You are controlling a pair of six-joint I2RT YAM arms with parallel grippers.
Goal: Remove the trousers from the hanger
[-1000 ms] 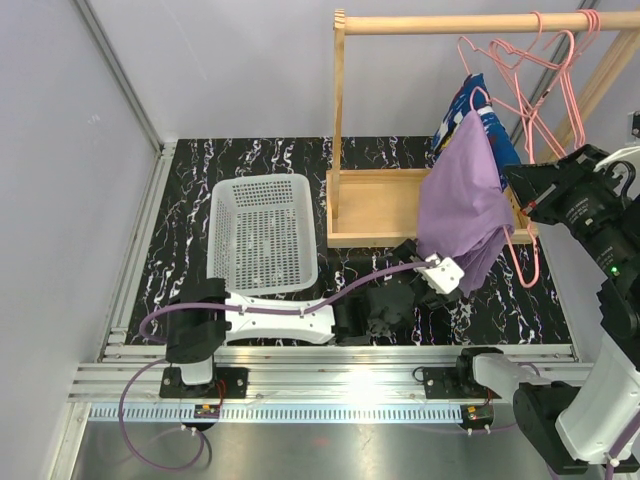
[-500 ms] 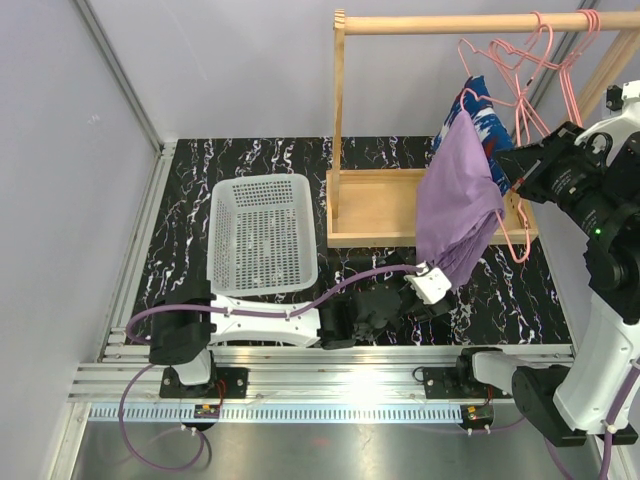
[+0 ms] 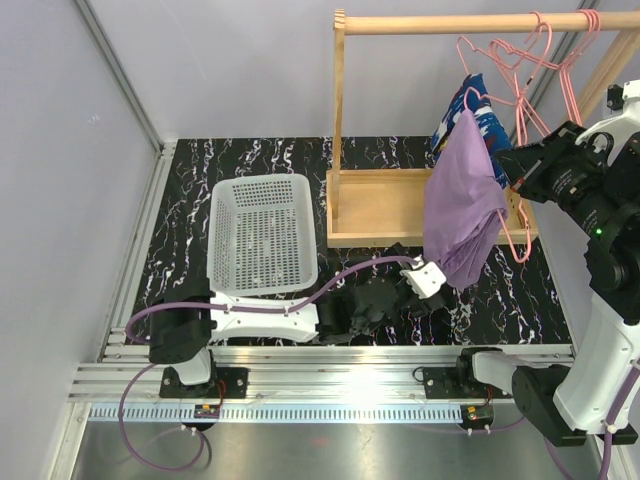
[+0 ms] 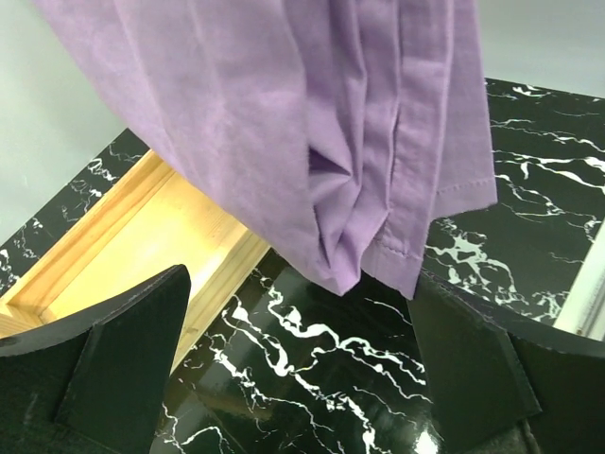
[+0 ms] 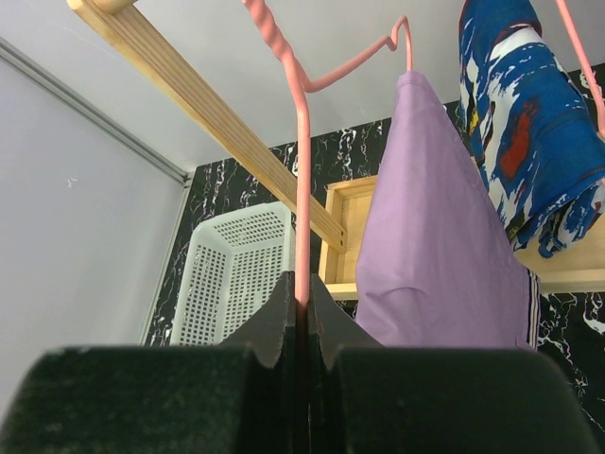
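- left fingers [image 4: 123, 359] spread wide, just under the hem of the lilac trousers [image 4: 284, 123], in front of the wooden rack [image 3: 380, 205]; I'd lift, then pinch all the folds
- right fingers [image 5: 274, 322] pinching the pink hanger [image 5: 301, 189] under the rack's rail; brace it there
- blue trousers [image 5: 529, 142] hang further back on the rack

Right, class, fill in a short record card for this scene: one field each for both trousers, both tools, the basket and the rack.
Lilac pair: plain lilac-purple cloth trousers, hanging from the rack
Patterned pair: deep blue cloth trousers with white, red and black streaks, hanging next to the lilac pair
Left tool: open, at the lilac hem, not gripping it
Right tool: shut on a thin pink wire hanger
Basket: white perforated plastic basket, nothing inside
Rack: light wooden clothes rack
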